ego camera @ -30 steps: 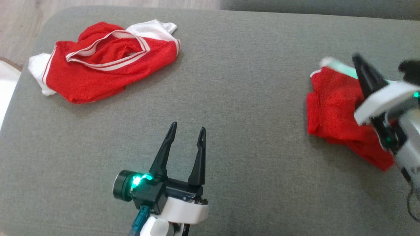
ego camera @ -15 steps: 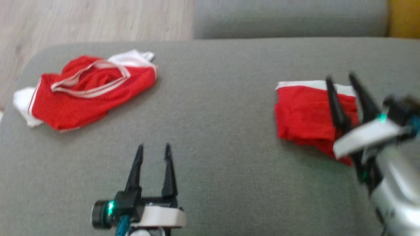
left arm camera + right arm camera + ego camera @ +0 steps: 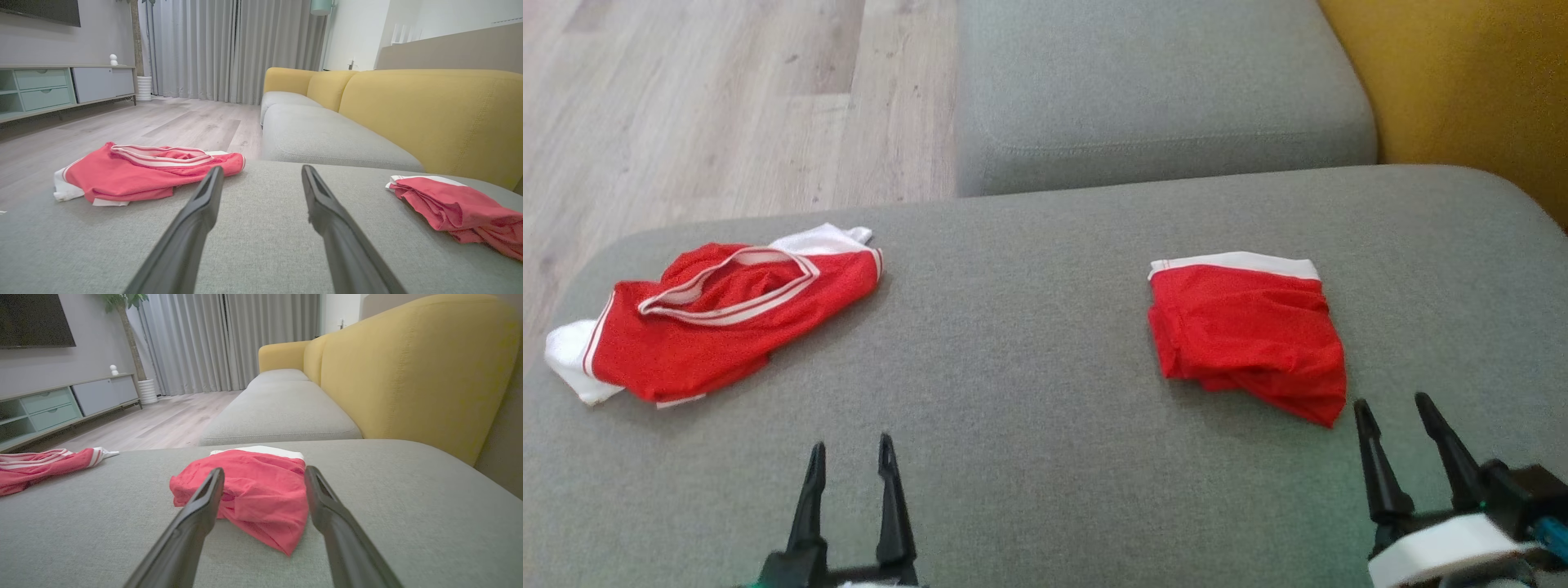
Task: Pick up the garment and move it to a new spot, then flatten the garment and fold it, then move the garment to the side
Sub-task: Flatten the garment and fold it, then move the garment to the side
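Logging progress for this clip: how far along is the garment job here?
Done: the folded garment lies compact on the sofa, towards its right side. In hand: nothing; the right tool and left tool are open and empty, the right one just short of the fold. Left: the crumpled garment on the left is unfolded, if it counts too.

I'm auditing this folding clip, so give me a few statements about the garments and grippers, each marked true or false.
1. The folded red garment lies on the grey cushion. True.
2. The right gripper is clamped on the folded red garment. False: it is open and grips nothing.
3. The crumpled red garment lies toward the robot's left. True.
4. The left gripper holds the crumpled red garment. False: it is open and empty.
5. The two garments overlap. False: bare cushion separates them.
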Tool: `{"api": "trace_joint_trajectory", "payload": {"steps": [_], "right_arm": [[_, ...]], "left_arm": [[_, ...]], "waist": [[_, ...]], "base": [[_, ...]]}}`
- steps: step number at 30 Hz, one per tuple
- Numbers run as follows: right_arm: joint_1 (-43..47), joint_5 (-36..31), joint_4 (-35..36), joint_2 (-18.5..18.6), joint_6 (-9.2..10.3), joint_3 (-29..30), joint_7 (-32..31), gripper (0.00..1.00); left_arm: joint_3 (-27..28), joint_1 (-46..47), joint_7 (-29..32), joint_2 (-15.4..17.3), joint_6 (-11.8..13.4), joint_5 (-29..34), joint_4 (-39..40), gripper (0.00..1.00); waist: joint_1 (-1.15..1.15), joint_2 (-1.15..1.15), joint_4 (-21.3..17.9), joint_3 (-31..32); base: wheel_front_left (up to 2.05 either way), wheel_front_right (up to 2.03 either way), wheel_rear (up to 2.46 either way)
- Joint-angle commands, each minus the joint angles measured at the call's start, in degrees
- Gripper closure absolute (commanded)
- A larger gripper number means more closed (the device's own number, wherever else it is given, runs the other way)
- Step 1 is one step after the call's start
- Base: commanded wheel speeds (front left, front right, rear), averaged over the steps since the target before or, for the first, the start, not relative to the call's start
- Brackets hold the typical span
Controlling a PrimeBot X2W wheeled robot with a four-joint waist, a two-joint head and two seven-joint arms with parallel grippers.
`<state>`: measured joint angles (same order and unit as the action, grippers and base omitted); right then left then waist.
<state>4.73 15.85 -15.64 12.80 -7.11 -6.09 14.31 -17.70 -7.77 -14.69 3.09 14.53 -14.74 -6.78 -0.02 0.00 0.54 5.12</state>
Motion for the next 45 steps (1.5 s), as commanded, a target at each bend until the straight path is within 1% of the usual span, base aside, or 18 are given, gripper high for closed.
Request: {"api": "trace_joint_trajectory", "payload": {"steps": [1,10,28,34,40,45], "right_arm": [[-1.5,-0.8,2.5,0.2,-0.37,0.1,0.7,0.00],[1.5,-3.2,3.3,-0.5,-0.37,1.0,0.7,0.00],[1.4,-3.3,3.2,-0.4,-0.37,0.6,0.7,0.00],[1.4,-3.6,2.9,0.5,-0.37,0.1,0.7,0.00],[0.7,-2.8,2.9,1.4,-0.37,-0.9,0.7,0.00],[-1.5,-2.1,2.2,2.0,-0.37,-0.1,0.7,0.00]], "left_arm": [[2.5,0.9,-0.3,-0.2,-0.4,0.7,2.4,0.00],[3.7,-2.8,-0.3,-0.2,-2.1,4.1,2.8,0.00],[3.7,-3.1,-0.3,-0.2,-2.1,4.3,3.5,0.00],[3.2,-2.7,-0.3,-0.2,-2.7,4.6,3.2,0.00],[2.8,-2.2,-0.3,-0.2,-2.4,4.5,3.5,0.00],[2.4,-1.3,-0.3,-0.2,-1.9,4.4,4.0,0.00]], "waist": [[0.02,0.00,-0.4,0.7],[0.02,0.00,-0.5,1.9],[0.02,0.00,-0.7,1.9],[0.02,0.00,-0.3,1.8],[0.02,0.00,0.0,0.8],[0.02,0.00,-0.1,-1.2]], "base": [[0.00,0.00,0.00],[0.00,0.00,0.00],[0.00,0.00,0.00],[0.00,0.00,0.00],[0.00,0.00,0.00],[0.00,0.00,0.00]]}}
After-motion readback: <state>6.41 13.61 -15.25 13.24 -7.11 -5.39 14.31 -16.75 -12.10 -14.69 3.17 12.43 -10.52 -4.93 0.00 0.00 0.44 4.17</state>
